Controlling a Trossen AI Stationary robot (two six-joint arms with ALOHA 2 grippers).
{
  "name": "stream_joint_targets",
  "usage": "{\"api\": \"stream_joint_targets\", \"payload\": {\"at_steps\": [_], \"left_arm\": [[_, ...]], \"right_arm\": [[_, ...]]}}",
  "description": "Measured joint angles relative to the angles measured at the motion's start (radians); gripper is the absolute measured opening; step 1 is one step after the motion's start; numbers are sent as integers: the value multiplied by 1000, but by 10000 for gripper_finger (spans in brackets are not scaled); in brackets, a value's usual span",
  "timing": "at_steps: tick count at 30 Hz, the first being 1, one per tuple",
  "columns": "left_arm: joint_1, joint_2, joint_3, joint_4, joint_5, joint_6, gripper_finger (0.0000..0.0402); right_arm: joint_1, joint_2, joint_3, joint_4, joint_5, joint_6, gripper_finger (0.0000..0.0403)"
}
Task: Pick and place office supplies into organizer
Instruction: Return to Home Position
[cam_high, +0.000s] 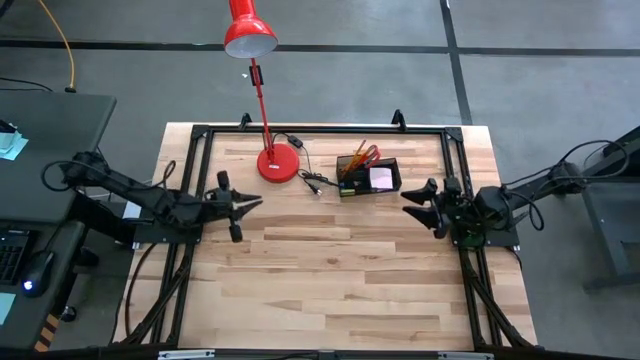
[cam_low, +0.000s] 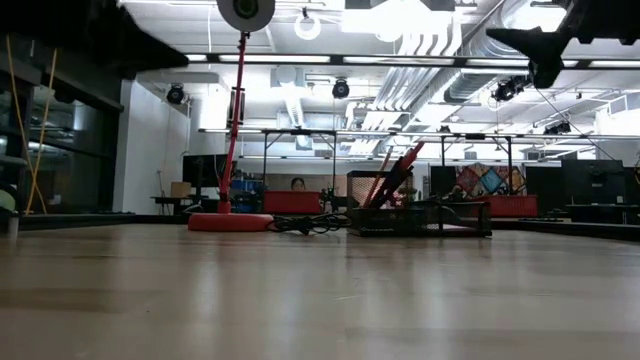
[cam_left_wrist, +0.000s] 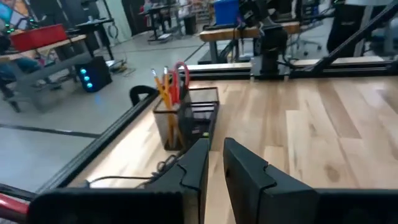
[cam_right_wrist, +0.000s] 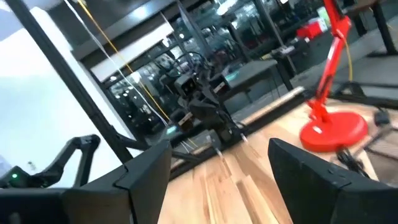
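The organizer stands on the worktop near its far edge, just beside the red lamp and its black cable. Red-handled scissors and thin orange pencils stick up out of one end of it, leaning. A pink sticky-note pad lies flat in the compartment at the other end. In the low view the organizer sits upright on the wood, with the handles and pencils slanting above its rim.

The left gripper hangs over the left part of the worktop, pointing toward the middle. Its fingers are drawn almost together with only a narrow slit between them, and nothing is in them. In its wrist view the organizer lies ahead of the fingertips and well apart from them, with the scissors and pencils rising from it.

The right gripper hangs over the right part of the worktop, facing the left arm. Its fingers are spread wide and released, with nothing between them. The organizer lies near this gripper, off to the far side of its fingertips and not touching them. It is closer to the right fingers than to the left.
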Motion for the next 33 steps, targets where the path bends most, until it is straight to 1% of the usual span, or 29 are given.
{"api": "stream_joint_targets", "payload": {"at_steps": [2, 3, 4, 7, 8, 11, 13, 15, 16, 18, 20, 23, 25, 27, 30, 33], "left_arm": [[0, -3, -46, 56, 27, 26, 41], [0, -8, -56, 46, 42, 64, 40], [0, -15, -61, 1, 53, 88, 40], [0, -23, -63, -133, 151, 72, 37], [0, -23, -63, -158, 152, 56, 38], [0, -24, -63, -170, 48, 24, 39], [1, -40, -63, -146, 0, 55, 42], [0, -64, -62, -100, -32, 100, 45], [0, -83, -62, -99, -22, 131, 46], [0, -132, -70, -115, 30, 166, 46], [-1, -180, -102, -113, 43, 147, 45], [1, -266, -185, -77, 28, 105, 45], [0, -317, -235, -2, 24, 106, 46], [0, -366, -271, 37, 24, 112, 47], [0, -421, -296, 5, 19, 114, 44], [1, -456, -295, -7, -6, 160, 46]], "right_arm": [[0, -21, -1, -31, 20, 12, 259], [0, -31, -1, -39, 31, 14, 259], [0, -39, -1, -46, 44, 14, 259], [0, -61, -1, -55, 75, -5, 259], [0, -69, -1, -64, 94, -7, 259], [0, -111, -1, -117, 152, 6, 259], [0, -145, -1, -152, 146, -11, 259], [1, -181, -1, -177, 110, -43, 259], [1, -202, -1, -194, 106, -51, 259], [1, -244, -1, -230, 132, -54, 259], [1, -286, -1, -289, 167, -54, 259], [0, -339, -1, -350, 180, -55, 259], [1, -372, -1, -371, 178, -60, 259], [1, -386, -1, -384, 182, -66, 259], [0, -384, -1, -397, 214, -79, 259], [0, -384, 0, -421, 235, -75, 259]]}}
